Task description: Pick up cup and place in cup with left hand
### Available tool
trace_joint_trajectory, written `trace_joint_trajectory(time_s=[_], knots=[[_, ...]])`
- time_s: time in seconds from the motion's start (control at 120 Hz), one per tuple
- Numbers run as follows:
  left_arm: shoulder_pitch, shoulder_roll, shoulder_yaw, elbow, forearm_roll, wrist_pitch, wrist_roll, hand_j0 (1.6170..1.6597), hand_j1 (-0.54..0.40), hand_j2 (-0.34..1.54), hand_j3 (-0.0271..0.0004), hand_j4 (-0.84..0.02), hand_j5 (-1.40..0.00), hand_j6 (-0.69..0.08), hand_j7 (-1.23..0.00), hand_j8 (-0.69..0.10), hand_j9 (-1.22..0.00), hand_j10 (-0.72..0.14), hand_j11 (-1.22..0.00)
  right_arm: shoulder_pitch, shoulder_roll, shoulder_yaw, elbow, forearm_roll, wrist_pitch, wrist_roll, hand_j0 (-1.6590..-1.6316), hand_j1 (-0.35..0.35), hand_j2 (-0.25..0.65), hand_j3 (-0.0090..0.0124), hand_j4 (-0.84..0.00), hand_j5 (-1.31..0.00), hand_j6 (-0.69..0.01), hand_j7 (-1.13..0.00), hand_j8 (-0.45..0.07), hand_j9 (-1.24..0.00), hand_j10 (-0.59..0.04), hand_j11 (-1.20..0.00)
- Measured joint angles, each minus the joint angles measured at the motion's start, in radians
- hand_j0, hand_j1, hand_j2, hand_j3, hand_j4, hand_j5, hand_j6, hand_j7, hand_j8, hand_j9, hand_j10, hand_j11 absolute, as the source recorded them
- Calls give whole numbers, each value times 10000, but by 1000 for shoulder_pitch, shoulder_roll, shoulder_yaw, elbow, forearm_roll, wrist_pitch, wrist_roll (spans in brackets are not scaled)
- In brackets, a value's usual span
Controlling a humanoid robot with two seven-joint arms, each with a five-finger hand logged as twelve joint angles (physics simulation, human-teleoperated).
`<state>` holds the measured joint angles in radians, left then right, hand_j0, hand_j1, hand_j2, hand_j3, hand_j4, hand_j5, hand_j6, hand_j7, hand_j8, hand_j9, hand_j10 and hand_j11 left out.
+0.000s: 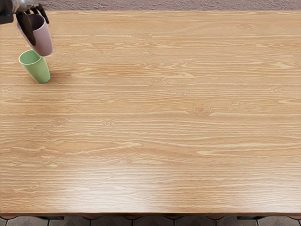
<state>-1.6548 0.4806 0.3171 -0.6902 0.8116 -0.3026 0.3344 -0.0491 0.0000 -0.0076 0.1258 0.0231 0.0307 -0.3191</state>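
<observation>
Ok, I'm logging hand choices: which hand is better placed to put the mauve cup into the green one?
Left, I'd judge: the left hand holds the mauve cup near the green cup, whose open mouth faces up. The right hand is out of view.

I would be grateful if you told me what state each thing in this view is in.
Pink cup: held, mouth up, seemingly off the table, and outside the green cup.
Green cup: standing on the table, mouth up, with nothing visible inside.
Left hand: closed on the pink cup.
</observation>
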Motion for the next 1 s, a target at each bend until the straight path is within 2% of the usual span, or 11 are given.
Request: trace_joint_trajectory(time_s=[0.5,0.683,0.842,0.95,1.0], knots=[[11,49,5,8,2,2,0,16547,-1236,952,1,-4457,-5892,-3075,-5932,-2873,-5945,-4507,-6064,0,0,0,0,0,0,0,-16581,-3491,0,0,-3,-1,-5,0,-4,0,-3,0],[30,42,5,57,3,5,0,16543,-1293,942,1,-4475,-5894,-2921,-5982,-2690,-5978,-4325,-6118,0,0,0,0,0,0,0,-16581,-3491,0,0,-4,-1,-6,0,-5,0,-4,0],[52,30,10,116,7,15,2,16541,-1218,924,1,-4384,-6013,-2998,-6050,-2831,-6012,-4466,-6131,0,0,0,0,0,0,0,-16581,-3491,0,0,-4,-1,-5,0,-4,0,-3,0],[69,5,12,140,10,35,3,16541,-1235,960,0,-4416,-5985,-2862,-6026,-2675,-6036,-4301,-6129,0,0,0,0,0,0,0,-16581,-3491,0,0,-3,0,-4,0,-3,0,-2,0],[72,-11,11,153,10,48,3,16542,-1153,845,1,-4407,-5992,-3058,-6018,-2831,-6012,-4436,-6111,0,0,0,0,0,0,0,-16581,-3491,0,0,-4,-1,-5,0,-4,0,-3,0]])
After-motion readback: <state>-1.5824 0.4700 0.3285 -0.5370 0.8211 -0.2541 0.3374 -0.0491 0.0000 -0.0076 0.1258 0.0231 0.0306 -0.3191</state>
